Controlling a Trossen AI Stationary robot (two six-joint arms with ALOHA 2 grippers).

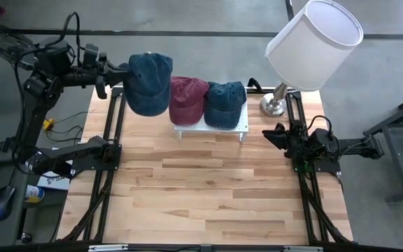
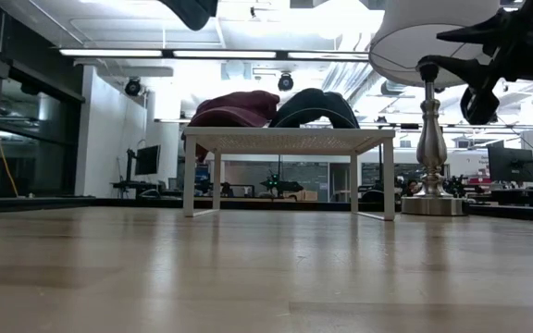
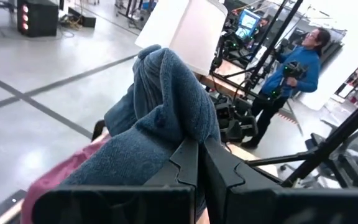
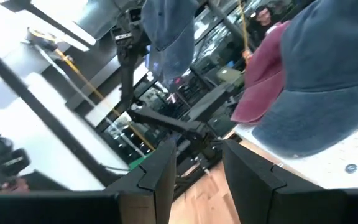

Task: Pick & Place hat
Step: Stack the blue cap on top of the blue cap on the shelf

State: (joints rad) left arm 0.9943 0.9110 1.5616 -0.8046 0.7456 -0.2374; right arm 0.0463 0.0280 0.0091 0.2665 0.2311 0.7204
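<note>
A blue hat (image 1: 149,84) is held in the air over the table's far left part by my left gripper (image 1: 119,77); its lower tip shows in the low view (image 2: 192,9). A maroon hat (image 1: 187,99) and a second blue hat (image 1: 226,103) rest crown-up side by side on a small white stand (image 1: 212,127). The lifted hat is to the left of the maroon one. My right gripper (image 1: 271,134) waits open at the table's right edge, near the lamp, facing the stand and touching nothing. My left gripper (image 3: 199,149) is shut on the lifted blue hat, pinching a bunched fold of its cloth (image 3: 185,127) between the two fingers. It comes roughly level from the table's left. The hat is clear of the table and stand, its crown (image 3: 160,93) bulging out beyond the fingertips.
A lamp with a silver base (image 1: 275,105) and a tilted white shade (image 1: 313,35) stands at the far right, beside the stand. The wood tabletop (image 1: 208,189) spreads bare in front of the stand. A person (image 3: 291,74) stands in the room beyond.
</note>
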